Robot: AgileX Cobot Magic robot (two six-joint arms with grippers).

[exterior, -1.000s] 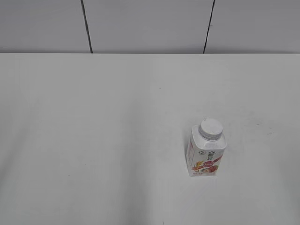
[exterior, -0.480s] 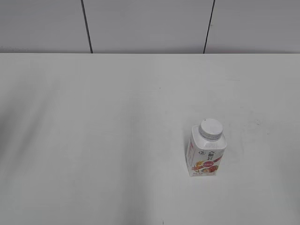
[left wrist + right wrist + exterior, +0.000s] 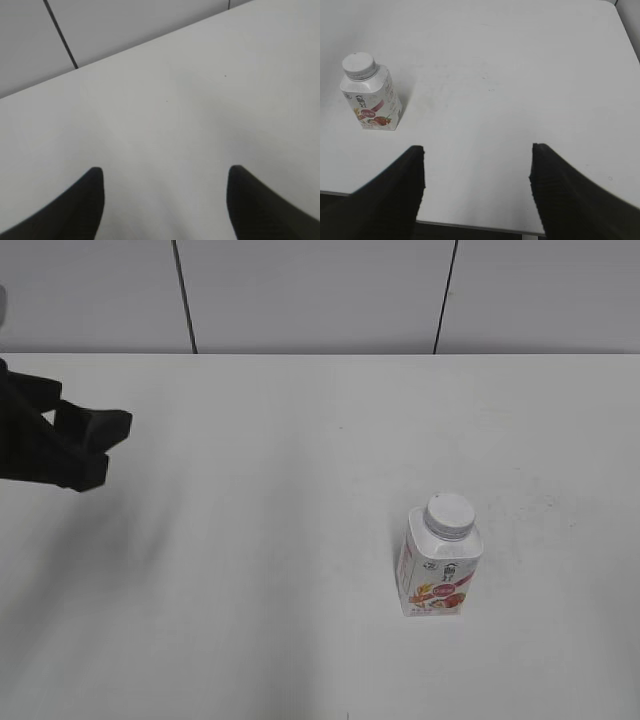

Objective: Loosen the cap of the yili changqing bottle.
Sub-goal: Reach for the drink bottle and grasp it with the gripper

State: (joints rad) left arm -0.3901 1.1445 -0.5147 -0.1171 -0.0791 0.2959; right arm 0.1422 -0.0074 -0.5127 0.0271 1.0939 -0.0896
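Bottle (image 3: 440, 570) upright on table (image 3: 250, 540), right of centre, cap (image 3: 448, 515) on, untouched. Left gripper (image 3: 100, 450) at far left edge, jaws apart, empty. Right gripper (image 3: 476, 172) spread, empty, well away from bottle, likely to steady it.

We see a squarish white plastic bottle (image 3: 441, 571) with a red, pink and orange fruit label, its ribbed round cap (image 3: 448, 516) white, on a plain white table (image 3: 260, 540); the left gripper (image 3: 95, 448) is black.
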